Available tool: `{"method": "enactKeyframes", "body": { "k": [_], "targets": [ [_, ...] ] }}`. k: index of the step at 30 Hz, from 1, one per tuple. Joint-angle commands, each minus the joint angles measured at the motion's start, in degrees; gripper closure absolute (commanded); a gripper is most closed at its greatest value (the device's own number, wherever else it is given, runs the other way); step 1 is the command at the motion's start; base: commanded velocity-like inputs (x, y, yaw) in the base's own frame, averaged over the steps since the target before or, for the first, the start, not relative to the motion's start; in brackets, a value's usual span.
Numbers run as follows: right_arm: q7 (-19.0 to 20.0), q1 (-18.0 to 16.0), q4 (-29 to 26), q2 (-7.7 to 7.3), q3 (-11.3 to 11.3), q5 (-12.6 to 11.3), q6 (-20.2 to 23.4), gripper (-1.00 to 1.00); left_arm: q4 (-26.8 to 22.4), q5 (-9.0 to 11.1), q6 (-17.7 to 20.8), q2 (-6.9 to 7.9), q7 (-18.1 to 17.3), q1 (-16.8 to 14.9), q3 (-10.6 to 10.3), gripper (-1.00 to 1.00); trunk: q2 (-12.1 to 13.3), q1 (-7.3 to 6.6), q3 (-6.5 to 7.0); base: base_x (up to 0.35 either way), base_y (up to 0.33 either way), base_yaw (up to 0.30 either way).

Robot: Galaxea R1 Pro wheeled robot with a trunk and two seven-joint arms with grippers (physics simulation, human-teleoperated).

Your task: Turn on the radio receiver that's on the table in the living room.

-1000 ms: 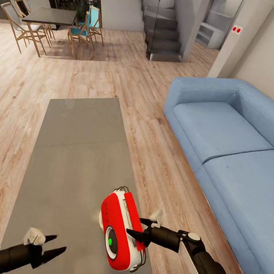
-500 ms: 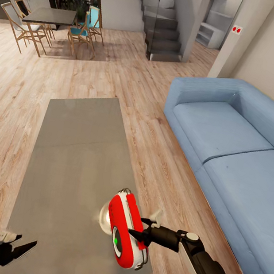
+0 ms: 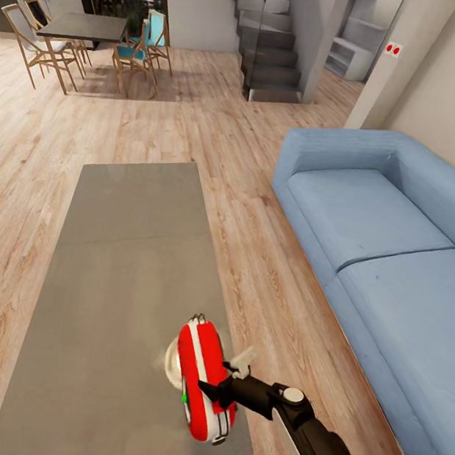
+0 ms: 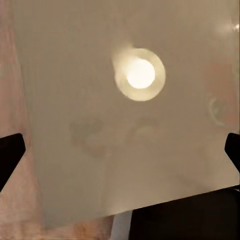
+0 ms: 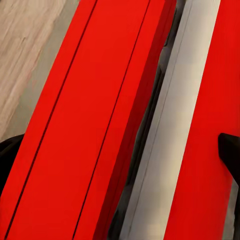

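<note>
Right hand (image 3: 217, 390) sits against the radio receiver (image 3: 200, 389), its dark fingers spread on either side of the red body, so it appears to grip the radio, which stands tilted on its edge at the near right corner of the counter (image 3: 123, 269). Seen nearly edge-on from the head view, the radio is a bright-red rounded oblong with white stripes along its rim, a thin handle at its far end, and a small green spot on the narrow sliver of face that shows. In the right wrist view its surface (image 5: 100, 115) is broad red bands split by a white stripe and dark grooves, with black fingertips (image 5: 230, 155) at the edges. No writing on it can be read. Left hand (image 4: 120, 150) hangs over the smooth grey-taupe counter top with its two dark tips wide apart and nothing between them. Beside the counter stands a light-blue sofa (image 3: 387, 256) on the wood floor (image 3: 18, 146).
</note>
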Motion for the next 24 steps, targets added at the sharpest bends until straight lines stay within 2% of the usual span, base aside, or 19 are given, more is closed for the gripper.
{"method": "enactKeyframes", "body": {
  "k": [1,2,5,8,14,19,24],
  "targets": [
    [-1.17,-0.01,-0.11,0.1,0.87,-0.28,0.03,1.0,0.05,-1.0,-0.03,-0.2,0.0,0.0,1.11,-1.0,0.0,0.0,0.0,0.0,0.0,0.0],
    [-1.67,-0.01,-0.14,0.14,1.29,-0.28,0.03,1.0,0.07,-1.47,-0.04,-0.25,0.0,0.0,1.62,-1.0,0.0,0.0,0.0,0.0,0.0,0.0],
    [-4.04,-0.01,-0.24,0.41,3.57,-0.28,0.03,1.0,0.04,-3.79,-0.08,-0.46,0.0,0.0,4.99,-1.0,0.0,0.0,0.0,0.0,0.0,0.0],
    [-5.44,-0.01,-0.26,0.53,4.55,-0.28,0.03,1.0,-0.17,-4.74,-0.12,-0.46,0.0,0.0,8.22,-1.0,0.0,0.0,0.0,0.0,0.0,0.0],
    [-6.05,-0.01,-0.22,0.57,4.9,-0.28,0.03,1.0,-0.57,-5.06,-0.3,-0.05,0.0,0.0,11.73,-1.0,0.0,0.0,0.0,0.0,0.0,0.0],
    [-6.14,-0.01,-0.19,0.57,5.02,-0.27,0.03,1.0,-1.13,-5.08,-0.49,0.14,0.1,0.0,17.0,-1.0,0.0,0.0,0.0,0.0,0.0,0.0],
    [-6.17,-0.01,-0.14,0.57,5.08,0.21,0.03,1.0,-1.04,-5.09,-0.78,0.22,0.29,0.0,20.61,-1.0,0.0,0.0,0.0,0.0,0.0,0.0]
  ]
}}
